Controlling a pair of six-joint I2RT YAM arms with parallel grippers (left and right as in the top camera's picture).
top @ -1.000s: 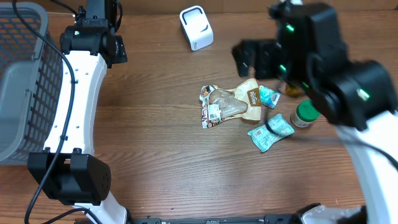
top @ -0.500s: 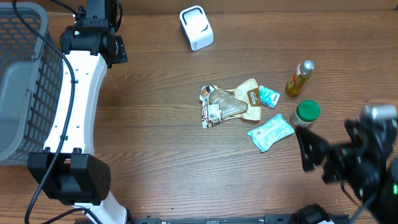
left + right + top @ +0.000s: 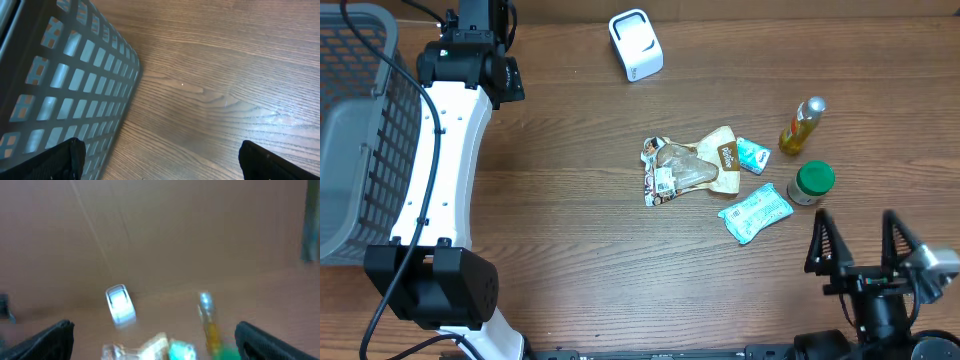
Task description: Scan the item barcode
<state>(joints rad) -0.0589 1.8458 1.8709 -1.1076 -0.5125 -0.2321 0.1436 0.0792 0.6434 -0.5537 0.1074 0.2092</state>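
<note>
The white barcode scanner (image 3: 635, 44) stands at the back of the table and shows blurred in the right wrist view (image 3: 120, 305). Several items lie mid-table: a clear and brown snack packet (image 3: 685, 168), a small teal packet (image 3: 752, 155), a teal pouch (image 3: 756, 212), a green-lidded jar (image 3: 811, 183) and a yellow bottle (image 3: 801, 125) (image 3: 209, 320). My right gripper (image 3: 854, 225) (image 3: 154, 326) is open and empty near the front right edge, fingers pointing toward the items. My left gripper (image 3: 160, 150) is open over bare wood beside the basket.
A grey mesh basket (image 3: 355, 130) (image 3: 60, 75) fills the far left of the table. The left arm (image 3: 445, 150) stretches along the basket's right side. The right wrist view is motion-blurred.
The right arm swung from above the items at the back right down to the front right edge, uncovering the bottle and jar. The left arm stayed still.
</note>
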